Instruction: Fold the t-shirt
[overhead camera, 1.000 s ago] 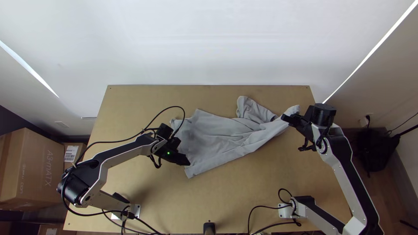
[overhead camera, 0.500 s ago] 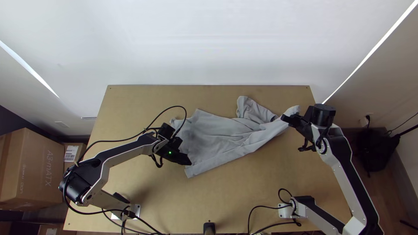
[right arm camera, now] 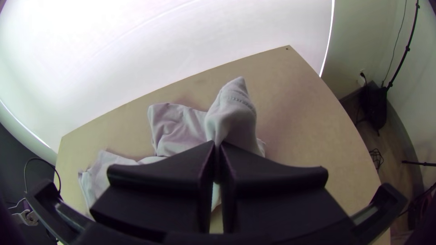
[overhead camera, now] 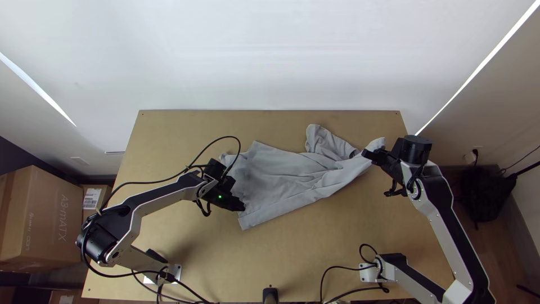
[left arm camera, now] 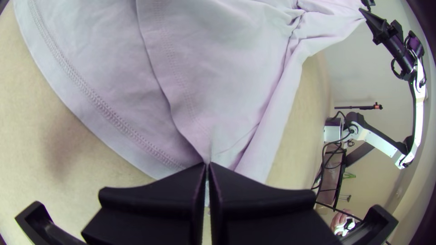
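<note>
On that table [overhead camera: 337, 242], the t-shirt [overhead camera: 281, 177] lies rumpled, one end toward the far right corner. The right gripper [right arm camera: 217, 144] pinches that end, the left gripper [left arm camera: 207, 164] the hem, both closed. I'd tension it gently, evenly, then fold.

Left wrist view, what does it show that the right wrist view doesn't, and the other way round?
Left wrist view: the stitched hem, the left gripper shut on cloth near it, and the right arm beyond.

Right wrist view: a cloth end with a stitched seam standing up past the right gripper, a table corner and a dark bag-like thing on the floor.

Both: the shirt and bare table.
</note>
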